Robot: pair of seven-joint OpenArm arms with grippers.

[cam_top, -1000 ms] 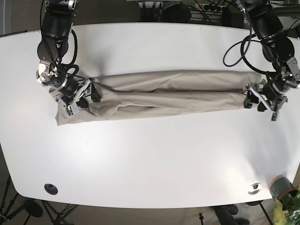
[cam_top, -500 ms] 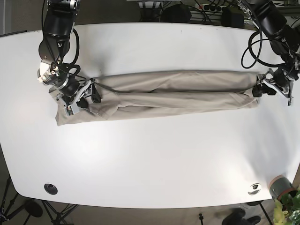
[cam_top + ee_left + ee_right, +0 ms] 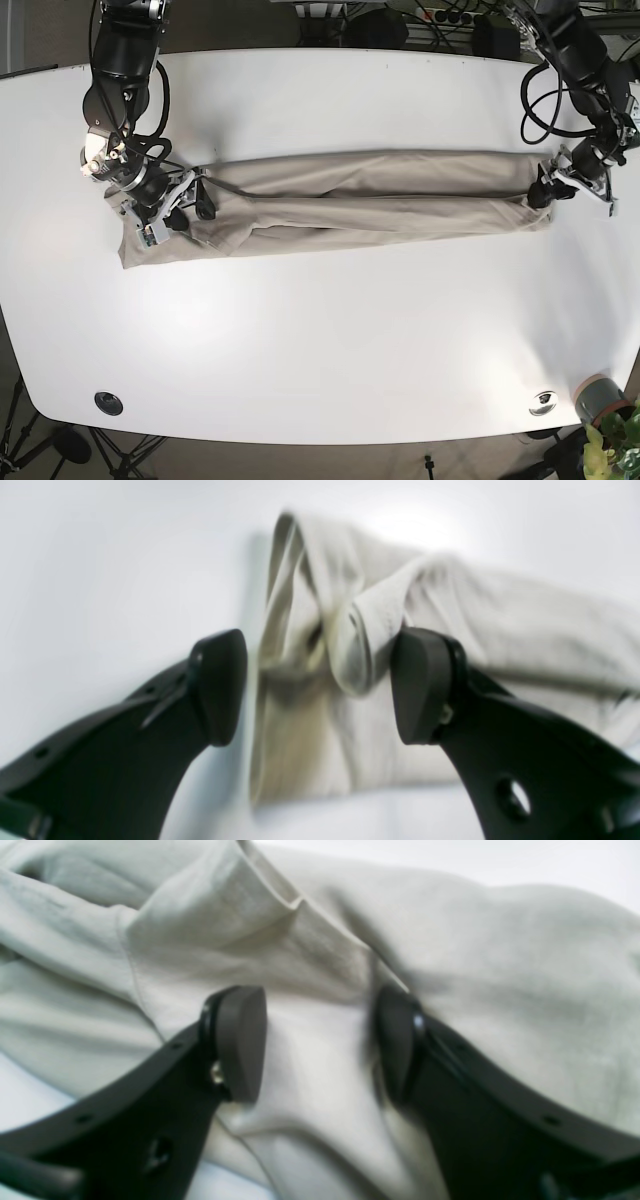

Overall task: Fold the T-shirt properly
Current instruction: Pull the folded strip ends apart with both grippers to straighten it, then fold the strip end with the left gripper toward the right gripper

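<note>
T-shirt [image 3: 350, 200] lies blurred between both gaping pincers, left pincer [image 3: 320, 685] and right pincer [image 3: 320, 1040].

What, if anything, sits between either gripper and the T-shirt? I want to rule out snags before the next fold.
Nothing visible does. The left gripper and right gripper are open at the T-shirt ends.

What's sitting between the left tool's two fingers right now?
In the left wrist view, the open left tool straddles the bunched end of the T-shirt. A rolled fold and hem edge lie between the fingers; nothing else.
</note>
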